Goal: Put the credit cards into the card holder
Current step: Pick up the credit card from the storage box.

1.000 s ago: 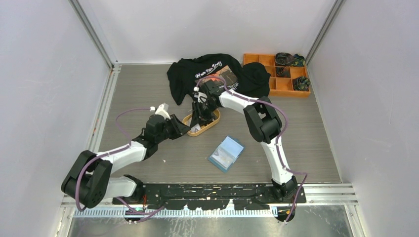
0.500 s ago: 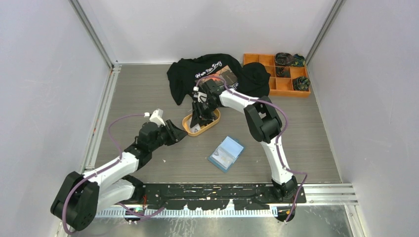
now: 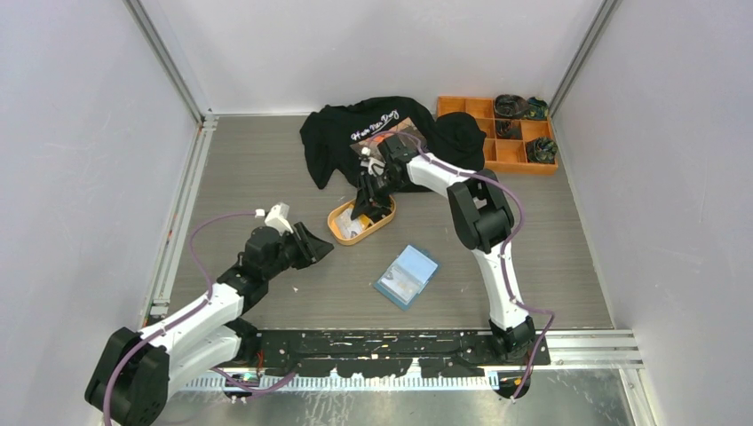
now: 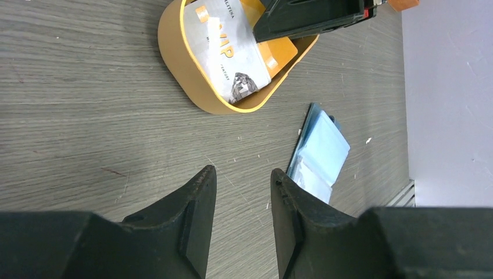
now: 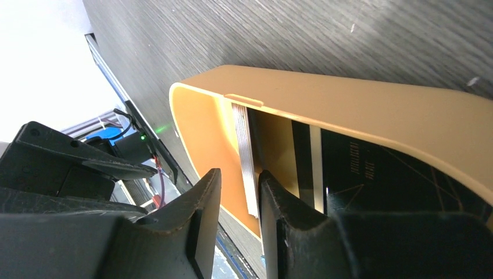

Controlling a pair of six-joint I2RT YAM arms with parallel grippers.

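Backed away from the orange tray (image 4: 174, 55), the left pincer (image 4: 242, 172) hangs near it, jaws apart and empty. The right pincer (image 5: 239, 175) dips into the orange tray astride a light card (image 5: 244, 151); whether it clamps, I cannot tell. Inside the orange tray lie the credit cards (image 4: 229, 52), with the card holder (image 4: 322, 154) open on the table (image 4: 70, 116) near it.

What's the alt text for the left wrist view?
Left gripper, open and empty, hovers over a wood-grain table. Ahead, an orange oval tray holds a silver card on an orange card, with the right gripper reaching into it. A blue card holder lies open at the frame's right.
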